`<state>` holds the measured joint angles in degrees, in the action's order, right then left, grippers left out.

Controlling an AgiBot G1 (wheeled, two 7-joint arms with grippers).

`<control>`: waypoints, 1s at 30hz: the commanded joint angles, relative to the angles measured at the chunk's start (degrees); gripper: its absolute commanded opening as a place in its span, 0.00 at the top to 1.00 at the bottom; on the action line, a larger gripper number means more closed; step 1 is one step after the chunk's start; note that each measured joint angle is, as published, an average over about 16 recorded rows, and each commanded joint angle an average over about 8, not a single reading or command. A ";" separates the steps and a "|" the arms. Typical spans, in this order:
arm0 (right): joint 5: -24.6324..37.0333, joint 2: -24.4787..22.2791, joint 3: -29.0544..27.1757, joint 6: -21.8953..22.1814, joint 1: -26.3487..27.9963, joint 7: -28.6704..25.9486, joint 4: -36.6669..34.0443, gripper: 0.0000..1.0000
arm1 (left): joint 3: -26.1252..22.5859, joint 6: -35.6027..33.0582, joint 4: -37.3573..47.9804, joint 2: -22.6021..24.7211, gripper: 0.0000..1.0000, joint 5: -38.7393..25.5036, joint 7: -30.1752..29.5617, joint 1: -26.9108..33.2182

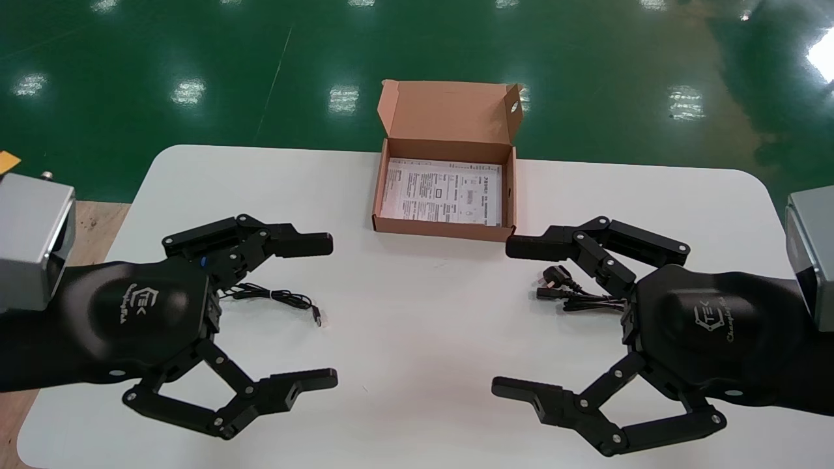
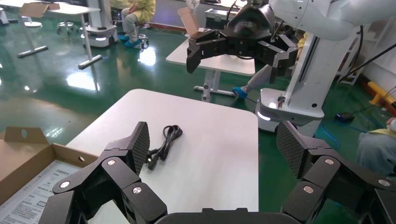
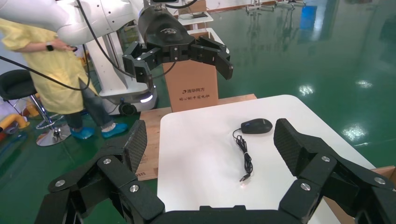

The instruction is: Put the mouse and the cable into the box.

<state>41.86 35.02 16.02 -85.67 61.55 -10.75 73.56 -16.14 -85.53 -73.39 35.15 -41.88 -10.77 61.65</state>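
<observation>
The open cardboard box (image 1: pixel 444 226) stands at the table's far middle with a printed sheet (image 1: pixel 443 192) lying flat inside. My left gripper (image 1: pixel 331 311) hovers open over the table's left side; the mouse is hidden under that hand in the head view, and only its thin cord (image 1: pixel 277 297) trails out. The right wrist view shows the black mouse (image 3: pixel 256 126) and its cord (image 3: pixel 245 157) on the table. The coiled black power cable (image 1: pixel 565 291) lies under my open right gripper (image 1: pixel 503 318), and it shows on the table in the left wrist view (image 2: pixel 163 143). Nothing sits between either gripper's fingers.
The white table (image 1: pixel 417 339) has rounded corners, with green floor beyond its far edge. The box's lid (image 1: pixel 449 111) stands upright at the back. A wooden pallet (image 1: pixel 91 228) lies beside the table's left edge.
</observation>
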 commanded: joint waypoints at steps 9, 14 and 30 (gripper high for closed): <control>0.00 0.00 0.00 0.00 0.00 0.00 0.00 0.00 | 0.00 0.00 0.00 0.00 0.00 0.00 0.00 0.00; 0.00 0.00 0.00 0.00 0.00 0.00 0.00 0.00 | 0.00 0.00 0.00 0.00 0.00 0.00 0.00 0.00; 13.30 -0.74 2.77 -2.87 6.32 10.44 -2.18 0.00 | -10.37 -4.67 -0.23 0.48 0.00 -19.98 -3.58 12.84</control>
<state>55.69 34.64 19.53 -88.34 68.25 0.86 70.03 -26.60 -89.30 -71.75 36.83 -61.67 -12.88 74.35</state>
